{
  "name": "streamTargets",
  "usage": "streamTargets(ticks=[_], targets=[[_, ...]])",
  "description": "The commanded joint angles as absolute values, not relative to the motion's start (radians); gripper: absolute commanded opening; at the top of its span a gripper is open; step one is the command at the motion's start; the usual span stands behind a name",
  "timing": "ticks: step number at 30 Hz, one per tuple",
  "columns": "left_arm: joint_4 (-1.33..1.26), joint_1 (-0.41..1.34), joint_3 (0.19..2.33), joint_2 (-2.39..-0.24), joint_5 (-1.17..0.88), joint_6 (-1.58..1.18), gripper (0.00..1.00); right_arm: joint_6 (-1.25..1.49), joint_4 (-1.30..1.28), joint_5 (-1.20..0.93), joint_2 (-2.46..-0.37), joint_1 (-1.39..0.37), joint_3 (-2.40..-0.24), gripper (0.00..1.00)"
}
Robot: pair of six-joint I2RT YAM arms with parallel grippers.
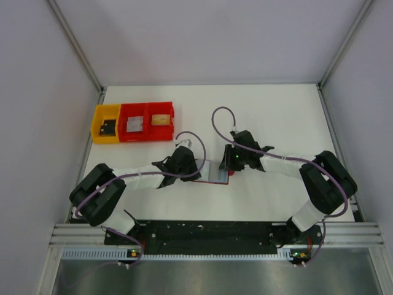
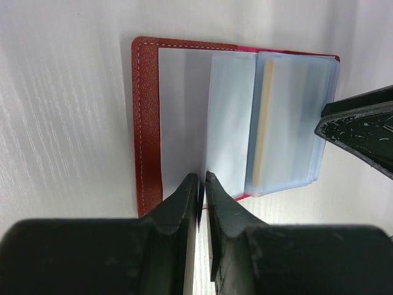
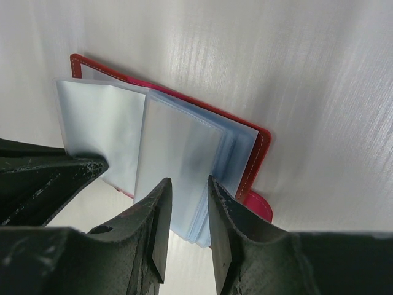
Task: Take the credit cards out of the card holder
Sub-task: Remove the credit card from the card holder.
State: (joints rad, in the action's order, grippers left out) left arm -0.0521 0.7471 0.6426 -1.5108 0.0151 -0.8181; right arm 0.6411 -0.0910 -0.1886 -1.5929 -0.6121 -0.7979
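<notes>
White table (image 1: 276, 110), lit evenly. My left claw (image 2: 202, 178) was nipped shut on the near edge of one clear sleeve (image 2: 230, 117) of the card holder (image 2: 146, 123). My right claw (image 3: 187, 184) stood slightly parted over the fanned sleeves, clamping nothing. Holder lay open between both claws, mid-table.

Your red card holder (image 1: 216, 173) lies open and flat at the centre of the top view, its grey-blue clear sleeves (image 2: 288, 117) fanned; a thin tan strip (image 2: 266, 123) shows inside one sleeve.
</notes>
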Motion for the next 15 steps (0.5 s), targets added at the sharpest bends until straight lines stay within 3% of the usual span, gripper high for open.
streamTargets(ticks=[1, 15], targets=[[-0.087, 0.749, 0.634, -1.508, 0.011, -0.827, 0.15, 0.646, -0.107, -0.141, -1.580, -0.609, -0.804, 0.31], [-0.094, 0.749, 0.632, -1.508, 0.005, -0.831, 0.15, 0.664, -0.063, -0.222, -1.595, -0.611, -0.805, 0.34]])
